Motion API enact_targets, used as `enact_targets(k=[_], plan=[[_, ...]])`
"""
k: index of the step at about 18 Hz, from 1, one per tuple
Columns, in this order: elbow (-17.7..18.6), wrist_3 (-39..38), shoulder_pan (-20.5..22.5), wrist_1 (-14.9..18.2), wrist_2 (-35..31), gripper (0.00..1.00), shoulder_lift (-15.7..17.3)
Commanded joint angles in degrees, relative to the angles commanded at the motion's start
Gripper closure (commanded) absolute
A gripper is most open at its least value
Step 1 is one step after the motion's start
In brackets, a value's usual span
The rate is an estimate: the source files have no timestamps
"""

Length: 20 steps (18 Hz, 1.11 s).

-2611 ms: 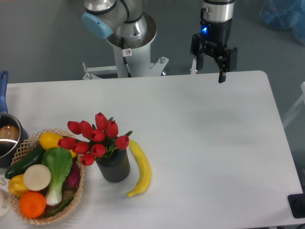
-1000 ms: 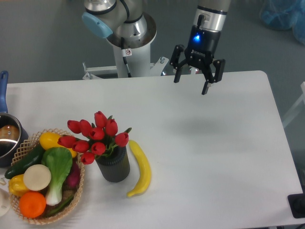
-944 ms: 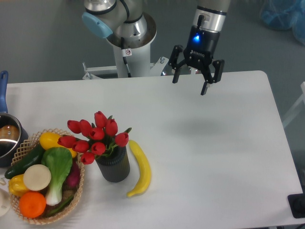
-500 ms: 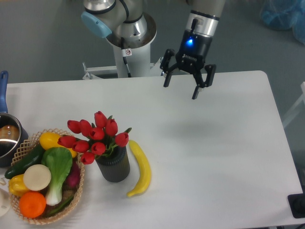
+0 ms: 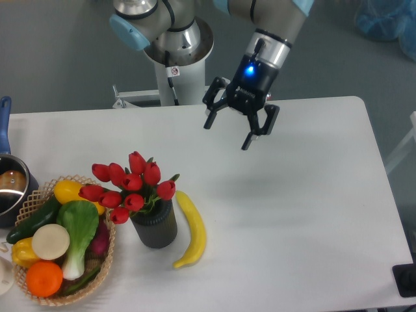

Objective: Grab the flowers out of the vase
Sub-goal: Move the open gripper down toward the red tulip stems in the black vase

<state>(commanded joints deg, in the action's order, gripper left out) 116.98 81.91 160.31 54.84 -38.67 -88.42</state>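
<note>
Flowers lie well left-below open claw.

Flowers in vase; basket left, banana right; tool seemingly behind-right, apart.

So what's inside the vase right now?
The flowers stand in the vase, red buds and leaves spreading over its mouth. The stems inside are hidden by its dark wall.
</note>
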Motion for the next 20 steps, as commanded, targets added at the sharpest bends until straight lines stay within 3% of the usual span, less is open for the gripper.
enact_targets(k=[5,9,15,20], plan=[[-0.70,0.61,-3.60,-0.26,0.09,0.00,-2.46],[-1.05,3.16,-6.67,-3.51,0.26,0.00,-5.44],[-1.67,3.78,-9.05,-6.15,3.95,0.00,-8.35],[-2.19,3.69,-9.93,-6.33,7.20,0.00,-10.20]])
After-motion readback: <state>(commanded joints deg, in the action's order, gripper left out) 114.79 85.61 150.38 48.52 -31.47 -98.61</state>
